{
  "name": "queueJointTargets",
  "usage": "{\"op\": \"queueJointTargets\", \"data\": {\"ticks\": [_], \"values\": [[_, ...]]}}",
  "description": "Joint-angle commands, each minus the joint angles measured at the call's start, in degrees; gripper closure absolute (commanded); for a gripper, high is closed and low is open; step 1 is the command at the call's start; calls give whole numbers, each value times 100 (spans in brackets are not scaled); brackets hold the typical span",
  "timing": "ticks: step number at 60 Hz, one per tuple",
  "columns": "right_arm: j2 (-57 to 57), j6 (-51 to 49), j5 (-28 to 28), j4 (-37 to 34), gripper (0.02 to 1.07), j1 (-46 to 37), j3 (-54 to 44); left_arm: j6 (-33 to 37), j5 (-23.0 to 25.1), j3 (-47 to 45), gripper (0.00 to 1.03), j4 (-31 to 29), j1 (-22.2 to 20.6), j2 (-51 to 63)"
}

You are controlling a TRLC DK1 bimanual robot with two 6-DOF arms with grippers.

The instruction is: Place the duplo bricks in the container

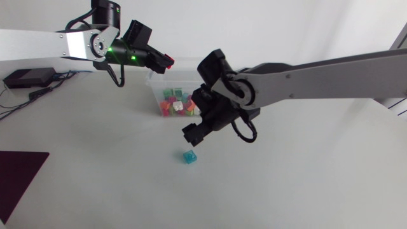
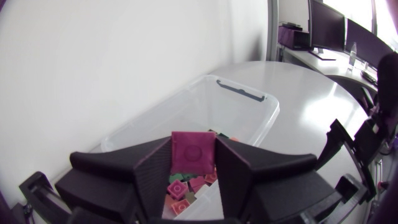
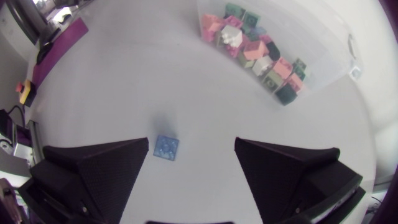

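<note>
Container (image 1: 166, 81): clear plastic tub standing on the bench (image 1: 286, 184), lid off, holding a loose pile of mixed bricks (image 1: 177, 103) in pink, green, orange and white. The pile lies towards the tub's near end in the head view.

Left tool (image 1: 163, 60): positioned above the container's far rim. In the left wrist view its two fingers are closed on a magenta brick (image 2: 193, 155), one finger against each side face, studs hidden. The brick hangs over the container's open interior, with the piled bricks visible below it. In the head view the same brick shows as a red spot at the tool's tip.

Right tool (image 1: 193, 132): positioned on the near side of the container, outside its wall and above the bench. The right wrist view shows its fingers set wide apart with nothing between them.

Teal brick (image 1: 189, 156): lying alone on the bench, on the near side of the container and well apart from it. It sits below the right tool, closer to one finger than the other in the right wrist view, touching neither.

Dark purple mat (image 1: 19, 175): flat on the bench, far from the container, on the left arm's side.
</note>
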Motion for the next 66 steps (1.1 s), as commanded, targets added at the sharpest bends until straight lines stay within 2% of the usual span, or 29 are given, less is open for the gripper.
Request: {"op": "queueJointTargets", "data": {"ticks": [1,16,22,23,24,25,26,27,28,29,44,50,66], "values": [[254,-69,18,-162,7,120,21,-261,-52,280,69,114,-27,198],[702,-34,1,-645,7,226,311,-560,-281,649,67,219,-88,523],[913,10,-17,-786,7,261,495,-621,-439,701,61,325,-141,584],[1010,10,-25,-865,7,287,592,-630,-536,719,51,334,-167,619],[1054,10,-25,-900,7,305,636,-630,-536,719,50,342,-167,619],[1089,19,-25,-909,7,323,671,-630,-615,710,37,369,-185,619],[1133,28,-34,-927,7,331,715,-630,-624,701,32,378,-185,619],[1168,37,-34,-944,7,349,750,-639,-668,693,17,386,-185,619],[1177,37,-43,-953,7,349,759,-639,-668,693,16,386,-185,619],[1282,72,-43,-1032,7,358,865,-665,-694,657,4,395,-185,584],[1906,169,-105,-1683,10,367,1664,-859,-729,16,4,703,61,-101],[2020,177,-105,-1779,10,375,1805,-920,-826,-248,4,984,184,-339],[2310,248,-105,-1885,16,446,2042,-938,-826,-617,4,1037,299,-734]]}}
